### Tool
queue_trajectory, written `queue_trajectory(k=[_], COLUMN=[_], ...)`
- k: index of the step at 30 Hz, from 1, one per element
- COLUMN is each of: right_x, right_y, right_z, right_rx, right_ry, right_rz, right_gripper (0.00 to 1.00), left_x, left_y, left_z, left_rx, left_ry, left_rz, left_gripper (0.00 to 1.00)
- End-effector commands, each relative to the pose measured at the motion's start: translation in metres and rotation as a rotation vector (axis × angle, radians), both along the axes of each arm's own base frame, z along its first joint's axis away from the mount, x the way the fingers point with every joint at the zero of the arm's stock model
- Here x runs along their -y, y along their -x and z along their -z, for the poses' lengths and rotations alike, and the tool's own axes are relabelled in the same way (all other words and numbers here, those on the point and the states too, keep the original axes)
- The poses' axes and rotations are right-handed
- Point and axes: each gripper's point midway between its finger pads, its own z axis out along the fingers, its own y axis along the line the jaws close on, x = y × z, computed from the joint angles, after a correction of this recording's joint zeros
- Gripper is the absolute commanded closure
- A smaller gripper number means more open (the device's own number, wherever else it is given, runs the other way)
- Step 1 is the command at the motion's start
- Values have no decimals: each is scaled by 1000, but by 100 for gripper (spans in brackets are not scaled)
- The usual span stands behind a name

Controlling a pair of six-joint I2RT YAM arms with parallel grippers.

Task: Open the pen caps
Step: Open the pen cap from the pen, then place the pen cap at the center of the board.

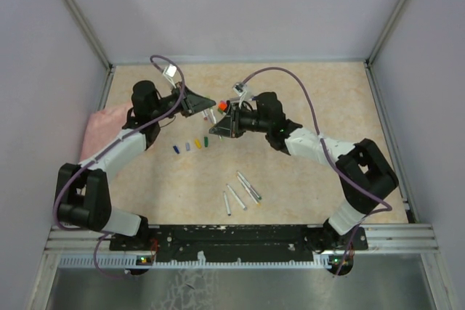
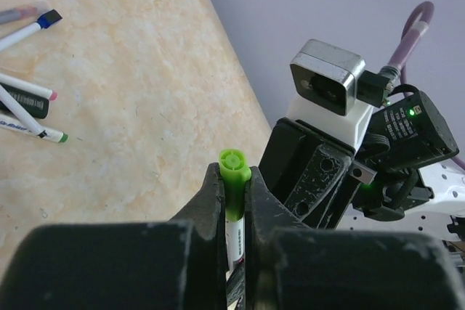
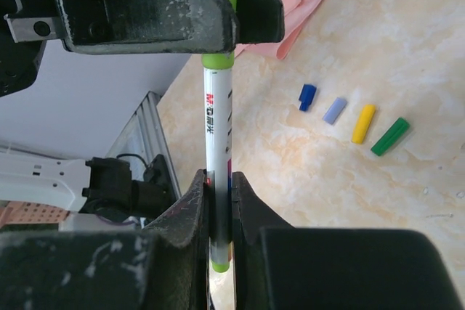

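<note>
A white pen (image 3: 217, 117) with a light green cap (image 2: 235, 168) is held in the air between both grippers. My left gripper (image 2: 234, 177) is shut on the cap end, and the cap's top sticks out past the fingertips. My right gripper (image 3: 218, 183) is shut on the barrel; the cap still sits against the barrel. In the top view the left gripper (image 1: 207, 104) and the right gripper (image 1: 218, 125) meet above the table's middle back. Loose caps lie in a row: blue (image 3: 307, 96), lavender (image 3: 335, 109), yellow (image 3: 363, 123), dark green (image 3: 390, 136).
Several uncapped pens (image 1: 240, 192) lie on the table in front of the arms. More pens and a dark highlighter (image 2: 23, 103) lie in a group under the right arm. A pink cloth (image 1: 102, 130) is at the left wall.
</note>
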Motion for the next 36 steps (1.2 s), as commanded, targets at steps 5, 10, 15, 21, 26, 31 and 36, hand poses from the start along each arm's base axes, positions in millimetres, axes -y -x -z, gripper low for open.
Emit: queue_trajectory(k=[5,10,15,21,26,31,36], right_x=[8,25,37,67,96,114,124], right_y=[31,46,55,48,52,62,63], right_z=[-5,9,22,49,68,86,100], right_rx=[58,24,-1,1,3,-36,-81], right_ry=[57,80,114,290,427,476,517], right_rz=[-48,-22,8,128,185,225,273], right_gripper=[100,100,100,100,100,100,100], left_x=[-38,-57,-66,-65,-47,-32,-22], left_y=[-64,-97,-105,-82,-44,3,27], left_z=[-83,-92,-90,-41,40,115,164], left_rx=[191,195,172,56,-157,-401,-593], left_ry=[40,-17,-48,-129,-382,-624,-776], left_rz=[-210,-351,-412,-379,-363,-364,-343], left_gripper=[100,100,100,100,100,100,100])
